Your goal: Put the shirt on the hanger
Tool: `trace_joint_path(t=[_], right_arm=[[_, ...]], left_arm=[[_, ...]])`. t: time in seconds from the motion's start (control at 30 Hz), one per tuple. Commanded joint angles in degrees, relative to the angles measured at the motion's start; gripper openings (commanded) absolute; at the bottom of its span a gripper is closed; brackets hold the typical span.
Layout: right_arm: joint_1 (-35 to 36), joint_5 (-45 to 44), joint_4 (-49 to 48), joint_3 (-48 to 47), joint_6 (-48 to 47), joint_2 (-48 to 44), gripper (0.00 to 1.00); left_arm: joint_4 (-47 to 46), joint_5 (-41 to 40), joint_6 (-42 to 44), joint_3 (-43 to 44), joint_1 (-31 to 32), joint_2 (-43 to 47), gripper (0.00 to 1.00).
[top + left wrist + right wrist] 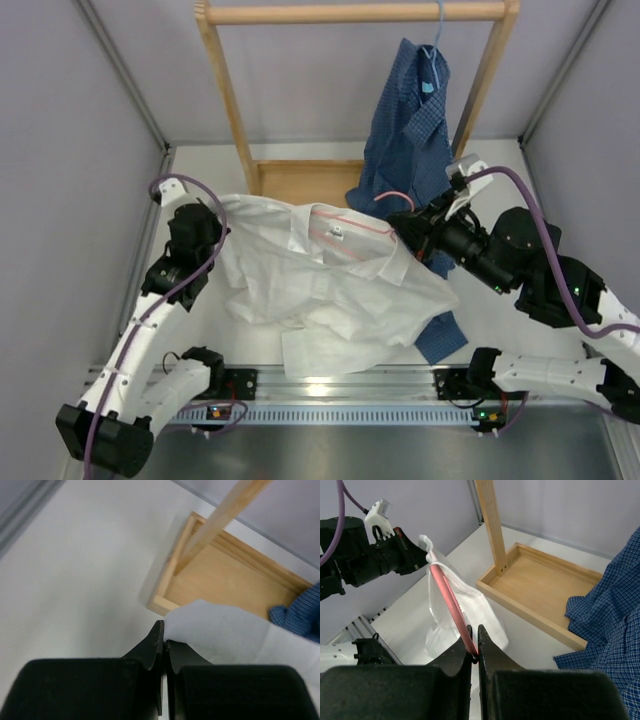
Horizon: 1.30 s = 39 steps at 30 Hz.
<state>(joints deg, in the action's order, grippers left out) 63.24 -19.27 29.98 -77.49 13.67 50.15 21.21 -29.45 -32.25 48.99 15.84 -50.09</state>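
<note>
The white shirt (330, 290) lies crumpled on the table between the arms, with its collar end lifted. The pink hanger (355, 225) runs inside the collar area, its hook toward my right gripper. My left gripper (215, 240) is shut on the shirt's left shoulder edge; in the left wrist view the jaws (164, 640) pinch the white fabric (225, 635). My right gripper (405, 228) is shut on the hanger; in the right wrist view the jaws (474, 650) clamp the pink wire (447, 597), and the shirt (470, 610) drapes over it toward the left gripper (417, 555).
A wooden rack stands at the back, with a top bar (350, 12) and a tray base (300, 180). A dark blue checked shirt (410, 130) hangs from the bar on a light blue hanger (432, 55); its tail lies under my right arm. Grey walls close in both sides.
</note>
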Motion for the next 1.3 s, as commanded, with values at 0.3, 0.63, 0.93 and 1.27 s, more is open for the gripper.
trace_joint_path(t=[0.3,0.63,0.93,1.27], right_arm=[[0.2,-0.2,-3.9,-10.8,-2.5,11.7,0.0],[0.3,-2.9,-12.2,-5.3,-4.3,7.3,0.0],[0.2,-4.3,-6.2,-7.5,-5.3,8.1,0.0],[0.3,16.9,-0.4,-3.1,-5.8,1.4,0.0]], left_arm=[[-5.6,29.0,6.8,4.8,-1.0,10.9,0.0],[12.3,6.3,5.6,9.9,-1.0,8.0,0.91],[6.8,51.9,16.2,24.6,-1.0,8.4,0.98],[5.9,92.7,34.1,33.5,0.9,-3.4,0.98]])
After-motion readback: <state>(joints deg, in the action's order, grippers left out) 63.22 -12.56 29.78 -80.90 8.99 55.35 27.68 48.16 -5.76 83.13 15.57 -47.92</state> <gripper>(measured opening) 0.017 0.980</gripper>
